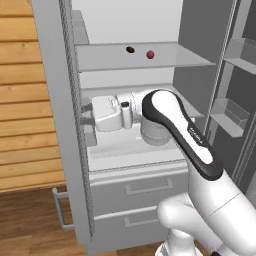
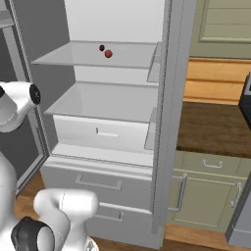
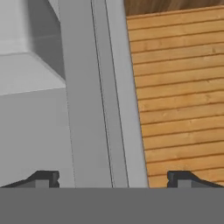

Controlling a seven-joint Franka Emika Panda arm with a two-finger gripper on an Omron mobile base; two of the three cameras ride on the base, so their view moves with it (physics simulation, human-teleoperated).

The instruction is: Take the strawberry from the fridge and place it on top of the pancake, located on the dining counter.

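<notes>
Left base view, open fridge (image 1: pixel 65 125), strawberry (image 1: pixel 150 54) on upper shelf (image 1: pixel 165 59) at 12 o'clock beside a darker fruit (image 1: pixel 130 49), right base view, strawberry at 11 o'clock, hand view, pincer (image 3: pixel 113 178) tips spread wide (nothing between), straddling the fridge's edge.

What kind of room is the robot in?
Most likely a kitchen: an open fridge with pale shelves and bottom drawers, green cabinets under a brown counter beside it, and a wooden floor.
</notes>
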